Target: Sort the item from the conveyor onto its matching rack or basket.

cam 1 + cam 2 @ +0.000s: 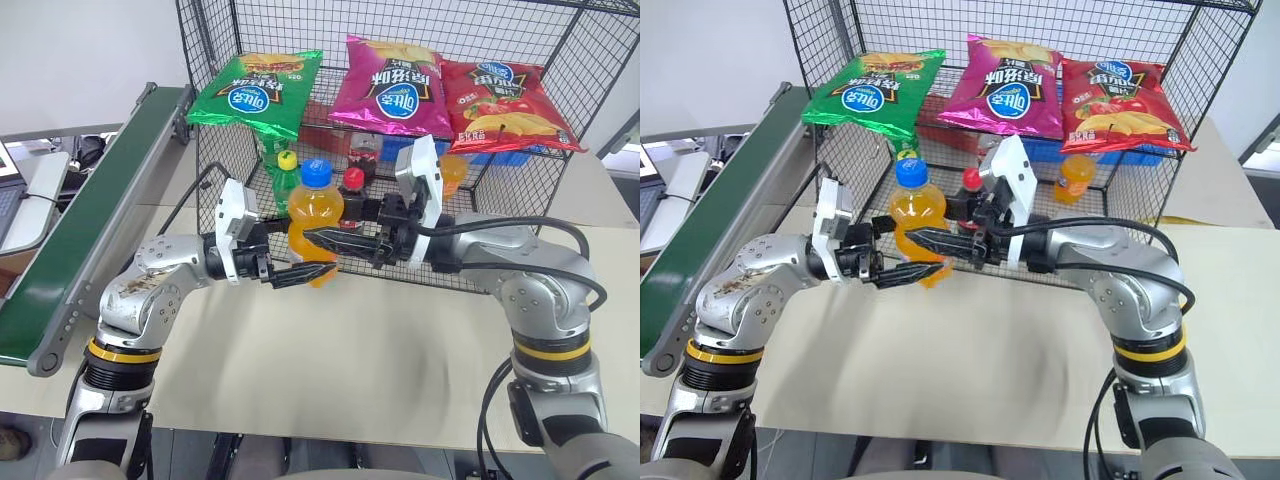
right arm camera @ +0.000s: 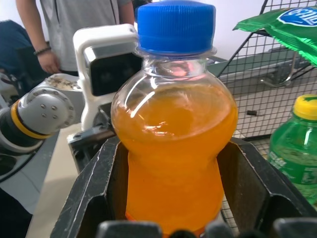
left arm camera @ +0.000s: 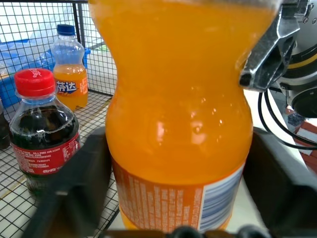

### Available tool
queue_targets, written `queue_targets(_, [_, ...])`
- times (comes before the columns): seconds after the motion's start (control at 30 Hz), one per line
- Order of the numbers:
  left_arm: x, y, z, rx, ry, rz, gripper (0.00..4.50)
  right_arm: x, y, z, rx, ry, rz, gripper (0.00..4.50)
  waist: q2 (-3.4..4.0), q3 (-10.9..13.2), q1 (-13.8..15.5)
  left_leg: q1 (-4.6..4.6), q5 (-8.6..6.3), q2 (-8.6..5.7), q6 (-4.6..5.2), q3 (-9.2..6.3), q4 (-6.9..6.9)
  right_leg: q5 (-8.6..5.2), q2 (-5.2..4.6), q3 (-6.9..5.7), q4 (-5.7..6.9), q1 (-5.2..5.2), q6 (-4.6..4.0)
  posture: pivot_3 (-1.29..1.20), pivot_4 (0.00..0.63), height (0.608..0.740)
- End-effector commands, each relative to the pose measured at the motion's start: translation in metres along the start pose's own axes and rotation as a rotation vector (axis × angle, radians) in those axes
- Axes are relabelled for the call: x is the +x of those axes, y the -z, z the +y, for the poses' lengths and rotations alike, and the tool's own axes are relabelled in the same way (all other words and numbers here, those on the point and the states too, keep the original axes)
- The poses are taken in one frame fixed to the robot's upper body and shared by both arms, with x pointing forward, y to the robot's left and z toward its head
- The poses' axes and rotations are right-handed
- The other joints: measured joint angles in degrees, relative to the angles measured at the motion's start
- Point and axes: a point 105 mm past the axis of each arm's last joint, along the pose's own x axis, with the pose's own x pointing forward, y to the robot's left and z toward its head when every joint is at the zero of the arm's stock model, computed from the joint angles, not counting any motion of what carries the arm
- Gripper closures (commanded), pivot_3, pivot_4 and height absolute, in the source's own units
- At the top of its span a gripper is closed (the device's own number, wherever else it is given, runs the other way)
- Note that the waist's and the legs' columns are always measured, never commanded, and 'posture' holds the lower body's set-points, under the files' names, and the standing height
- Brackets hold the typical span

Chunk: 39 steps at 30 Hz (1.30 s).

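The item, an orange soda bottle (image 1: 315, 212) with a blue cap, hangs upright above the table just in front of the black wire rack (image 1: 212, 170). My right gripper (image 1: 322, 240) reaches in from the right and is shut on the bottle's waist; its fingers (image 2: 101, 183) press both sides. My left gripper (image 1: 305, 272) comes in from the left with its fingers (image 3: 79, 183) spread open on either side of the bottle's labelled lower part (image 3: 173, 198). The dark green conveyor (image 1: 100, 200) runs along the left.
Three chip bags lie on the rack's upper shelf (image 1: 390, 85). Inside the rack stand a green bottle (image 1: 285, 172), a cola bottle (image 1: 352, 184) and another orange soda (image 1: 1075, 178), with a blue crate (image 1: 500, 158) behind. A person (image 2: 74, 25) stands beyond the conveyor. The beige table (image 1: 350, 350) lies below.
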Motion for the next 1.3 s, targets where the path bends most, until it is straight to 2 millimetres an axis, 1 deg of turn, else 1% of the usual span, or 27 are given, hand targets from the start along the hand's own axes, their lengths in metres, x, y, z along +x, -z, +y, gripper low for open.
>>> queue_targets(0.03, [-0.002, -0.017, 0.0, 0.072, 0.022, -0.014, 0.03, -0.005, -0.019, 0.009, -0.055, 0.0, -0.066, 2.18, 0.0, 0.0, 0.03, -0.01, 0.0, -0.01, 0.0, -0.01, 0.0, 0.0, 0.0, 0.0, 0.0, 0.0, 0.0, 0.0, 0.15, 0.74])
queue_targets(0.1, [-0.004, -0.019, 0.0, 0.081, 0.039, -0.006, 0.03, -0.006, -0.02, 0.008, -0.053, 0.02, -0.069, 2.18, 0.0, 0.0, -0.01, 0.0, 0.0, -0.01, 0.0, 0.0, 0.01, 0.0, -0.01, 0.0, 0.0, 0.0, 0.0, 0.0, 0.15, 0.74])
queue_targets(0.2, [-0.008, -0.028, 0.005, 0.092, 0.034, -0.004, 0.03, -0.013, -0.016, 0.005, -0.056, 0.07, -0.056, 2.18, 0.0, 0.0, 0.03, 0.0, 0.0, 0.0, 0.0, -0.01, 0.0, 0.0, 0.01, -0.01, 0.0, 0.0, 0.0, 0.0, 0.15, 0.74])
queue_targets(0.3, [-0.012, -0.036, 0.001, 0.097, 0.054, 0.008, 0.03, -0.032, -0.008, -0.001, -0.051, 0.169, -0.032, 2.18, 0.0, 0.0, 0.21, -0.02, 0.0, -0.03, 0.0, -0.01, 0.0, 0.0, -0.01, 0.01, -0.02, 0.01, 0.01, 0.0, 0.15, 0.74])
queue_targets(0.43, [-0.015, -0.036, -0.009, 0.077, 0.108, 0.039, 0.03, -0.057, 0.003, -0.006, -0.042, 0.326, -0.008, 2.18, 0.0, 0.0, 0.28, -0.08, 0.0, -0.03, 0.01, -0.02, 0.0, -0.01, -0.02, 0.0, -0.07, 0.01, 0.01, 0.0, 0.15, 0.74])
queue_targets(0.5, [-0.015, -0.034, -0.008, 0.071, 0.112, 0.042, 0.03, -0.068, 0.009, -0.006, -0.042, 0.419, -0.002, 2.18, 0.01, 0.0, 0.26, -0.06, 0.0, -0.02, 0.01, -0.01, 0.01, -0.01, -0.01, 0.01, -0.06, 0.02, 0.02, 0.0, 0.15, 0.74])
queue_targets(0.6, [-0.01, -0.033, 0.001, 0.114, 0.062, 0.025, 0.03, -0.081, 0.019, -0.006, -0.08, 0.529, 0.024, 2.18, 0.01, 0.0, 0.14, -0.04, 0.0, 0.0, 0.0, 0.0, 0.0, -0.02, 0.05, 0.04, -0.08, 0.02, 0.03, 0.0, 0.15, 0.74])
queue_targets(0.67, [-0.006, -0.032, 0.002, 0.125, 0.056, 0.018, 0.03, -0.091, 0.022, -0.018, -0.094, 0.669, 0.012, 2.18, 0.01, 0.0, -0.03, -0.02, 0.0, 0.0, 0.0, 0.04, 0.01, -0.02, 0.14, 0.15, -0.09, 0.02, 0.04, 0.0, 0.15, 0.74])
queue_targets(0.73, [-0.001, -0.03, 0.0, 0.122, 0.068, 0.013, 0.03, -0.103, 0.029, -0.032, -0.136, 0.825, 0.033, 2.18, 0.02, 0.0, -0.1, -0.05, 0.0, 0.03, 0.0, 0.06, 0.04, -0.02, 0.42, 0.53, -0.12, 0.02, 0.04, 0.0, 0.15, 0.74])
queue_targets(0.77, [0.001, -0.029, -0.001, 0.121, 0.073, 0.011, 0.03, -0.106, 0.031, -0.035, -0.152, 0.864, 0.043, 2.18, 0.02, -0.01, -0.08, -0.06, 0.0, 0.02, 0.0, 0.06, 0.04, -0.03, 0.52, 0.71, -0.13, 0.02, 0.04, 0.0, 0.15, 0.74])
queue_targets(0.9, [0.01, -0.027, -0.004, 0.112, 0.071, -0.014, 0.03, -0.128, 0.047, -0.074, -0.246, 1.157, 0.068, 2.18, 0.02, -0.01, -0.16, -0.05, 0.0, 0.01, -0.01, 0.14, 0.04, -0.04, 0.73, 1.28, -0.13, 0.01, 0.07, 0.0, 0.15, 0.74])
queue_targets(1.0, [0.012, -0.027, -0.005, 0.108, 0.066, -0.021, 0.03, -0.132, 0.054, -0.09, -0.285, 1.226, 0.06, 2.18, 0.03, -0.01, -0.17, -0.03, 0.01, -0.01, -0.02, 0.2, 0.02, -0.04, 0.75, 1.39, -0.13, 0.0, 0.07, 0.0, 0.15, 0.74])
queue_targets(1.1, [0.012, -0.027, -0.004, 0.106, 0.058, -0.027, 0.03, -0.131, 0.056, -0.102, -0.308, 1.255, 0.024, 2.18, 0.07, -0.01, -0.36, -0.02, 0.01, 0.01, -0.02, 0.25, 0.0, -0.04, 0.78, 1.47, -0.1, -0.03, 0.06, 0.0, 0.15, 0.74])
queue_targets(1.23, [0.014, -0.028, -0.005, 0.109, 0.055, -0.032, 0.03, -0.139, 0.06, -0.116, -0.327, 1.326, -0.027, 2.18, 0.09, -0.02, -0.12, 0.0, 0.01, 0.02, -0.02, 0.23, 0.01, -0.04, 0.79, 1.47, -0.05, -0.02, 0.06, 0.0, 0.15, 0.74])
queue_targets(1.3, [0.014, -0.029, -0.005, 0.108, 0.055, -0.034, 0.03, -0.139, 0.059, -0.121, -0.32, 1.332, -0.073, 2.18, 0.1, -0.01, -0.1, -0.03, 0.01, 0.02, -0.02, 0.21, 0.02, -0.03, 0.77, 1.52, -0.04, -0.01, 0.06, 0.0, 0.15, 0.74])
